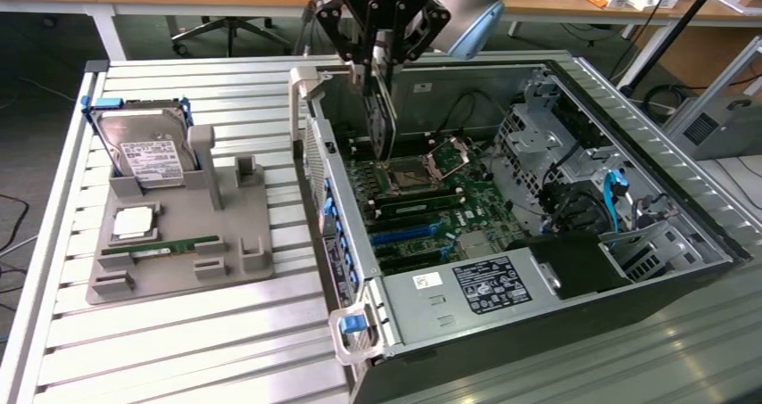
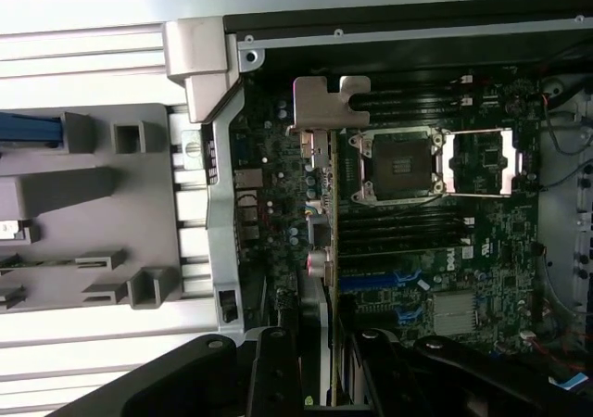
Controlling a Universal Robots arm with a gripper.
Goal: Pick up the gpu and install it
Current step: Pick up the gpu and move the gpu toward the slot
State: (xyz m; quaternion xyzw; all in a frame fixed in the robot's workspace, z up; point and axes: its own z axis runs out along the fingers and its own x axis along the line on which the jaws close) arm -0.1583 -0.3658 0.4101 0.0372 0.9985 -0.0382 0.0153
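Observation:
The gpu [image 1: 381,101], a thin dark card, hangs on edge from my gripper [image 1: 381,52], which is shut on its upper edge. It hangs over the rear part of the open computer case [image 1: 666,154], above the motherboard [image 1: 470,194] and next to the CPU socket [image 1: 417,168]. In the wrist view the gpu [image 2: 330,250] is edge-on, with its silvery bracket [image 2: 320,102] at the far end. Here my gripper [image 2: 329,366] clamps it between two black fingers [image 2: 276,371]. The blue expansion slots [image 1: 399,234] lie toward the case's near end.
On the exterior view's left, a grey holder [image 1: 244,243] on the slatted table carries a silver hard drive [image 1: 149,154], a CPU chip [image 1: 134,223] and a green memory stick [image 1: 161,246]. A power supply [image 1: 483,288] fills the near end of the case, and drive cages [image 1: 559,154] line its right side.

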